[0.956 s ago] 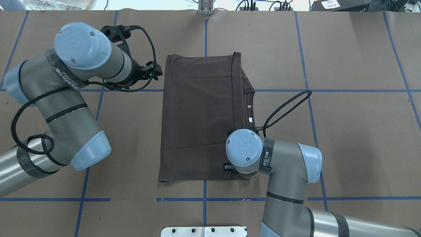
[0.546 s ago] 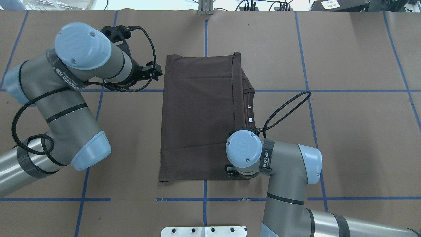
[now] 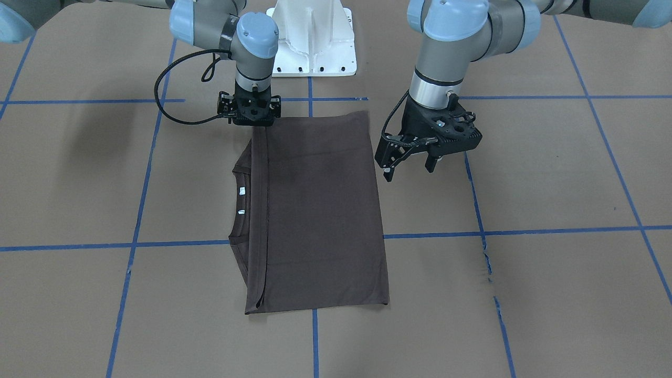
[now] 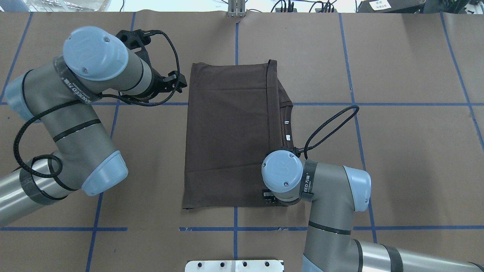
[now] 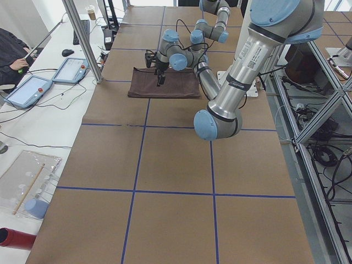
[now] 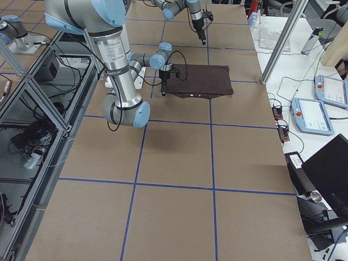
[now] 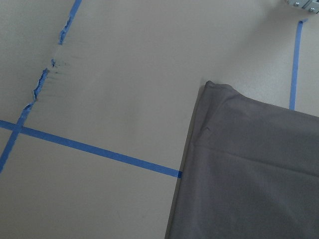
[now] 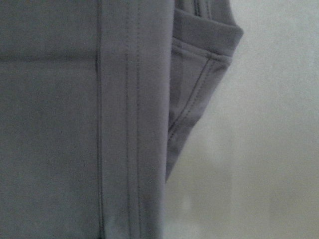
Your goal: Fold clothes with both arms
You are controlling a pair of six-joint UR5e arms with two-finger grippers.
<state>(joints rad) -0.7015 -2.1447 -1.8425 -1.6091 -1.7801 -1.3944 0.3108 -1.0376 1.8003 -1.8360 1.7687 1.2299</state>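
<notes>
The dark brown T-shirt (image 3: 315, 210) lies folded in a flat rectangle mid-table (image 4: 227, 132). Its collar with white labels (image 3: 242, 190) sticks out on the robot's right side. My right gripper (image 3: 251, 113) points straight down onto the shirt's corner nearest the robot on the collar side; its wrist hides it from above (image 4: 267, 195). Its fingers are open. The right wrist view shows hem and collar fabric (image 8: 75, 124) beside bare table. My left gripper (image 3: 409, 169) is open and empty, well above the table beside the shirt's opposite edge (image 4: 177, 81).
Brown paper with blue tape lines (image 3: 525, 231) covers the table; the tape is torn in one spot (image 3: 485, 257). The white pedestal (image 3: 312, 37) stands at the robot's edge. Tablets (image 5: 27, 91) and a person (image 5: 14, 52) are beyond the far edge.
My right wrist has shifted slightly toward the robot's side over the shirt's near corner. The left arm and the shirt have not visibly moved.
</notes>
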